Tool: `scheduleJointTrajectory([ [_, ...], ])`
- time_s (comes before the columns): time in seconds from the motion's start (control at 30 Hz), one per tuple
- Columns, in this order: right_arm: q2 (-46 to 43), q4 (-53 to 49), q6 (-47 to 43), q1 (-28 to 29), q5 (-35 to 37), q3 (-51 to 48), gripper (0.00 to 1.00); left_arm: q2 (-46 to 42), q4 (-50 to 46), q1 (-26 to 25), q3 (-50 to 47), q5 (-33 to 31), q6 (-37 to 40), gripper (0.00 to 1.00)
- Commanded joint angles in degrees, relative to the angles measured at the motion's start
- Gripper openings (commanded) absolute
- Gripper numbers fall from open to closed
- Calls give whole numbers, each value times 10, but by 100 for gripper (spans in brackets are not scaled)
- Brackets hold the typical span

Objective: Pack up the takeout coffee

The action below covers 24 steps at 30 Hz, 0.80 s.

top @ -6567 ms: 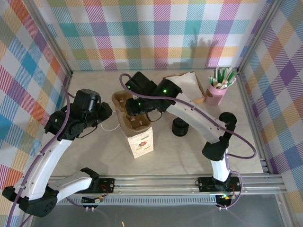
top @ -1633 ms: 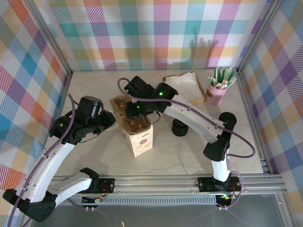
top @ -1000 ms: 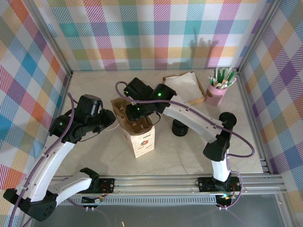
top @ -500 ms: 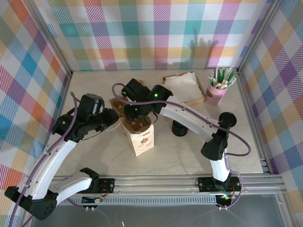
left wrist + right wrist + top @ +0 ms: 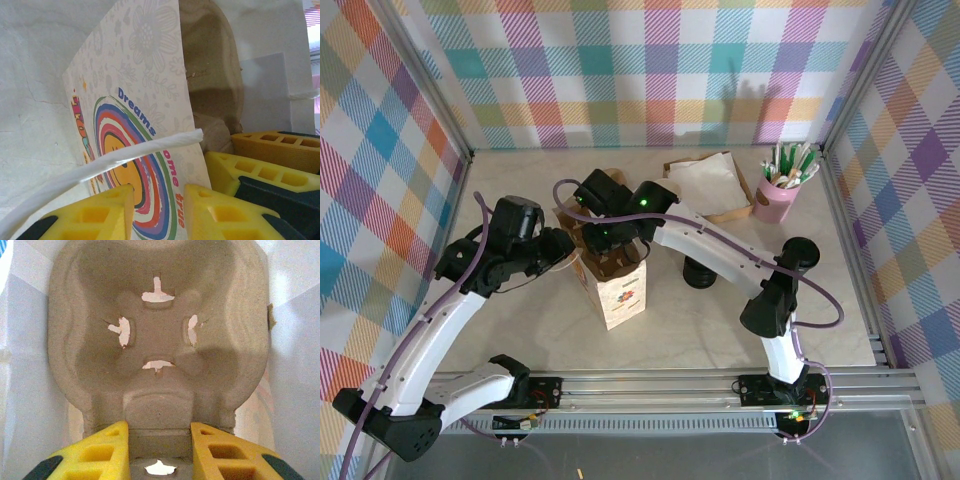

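Cup carrier [image 5: 160, 340] deeper inside bag [image 5: 623, 300]

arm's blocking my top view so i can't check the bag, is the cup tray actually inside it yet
observer: partly at least. In the right wrist view the pulp tray has the white walls of the bag on both sides of it, so that end is down between them.
operator: ok and is anything gripping the tray or is it just resting there
observer: the right gripper is clamped on the tray's middle ridge, one yellow finger on each side of it.
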Motion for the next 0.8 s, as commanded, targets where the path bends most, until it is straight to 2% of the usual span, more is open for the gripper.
scheduleJointTrajectory([
  [0.0,17,10,-18,2,8,-7,29,4,19,6,-1,23,0,32],
  [0.53,19,4,-15,4,19,-19,29,-50,29,13,-17,-4,-7,37],
  [0.77,16,10,-11,7,20,-34,29,-40,68,14,-35,23,-19,37],
])
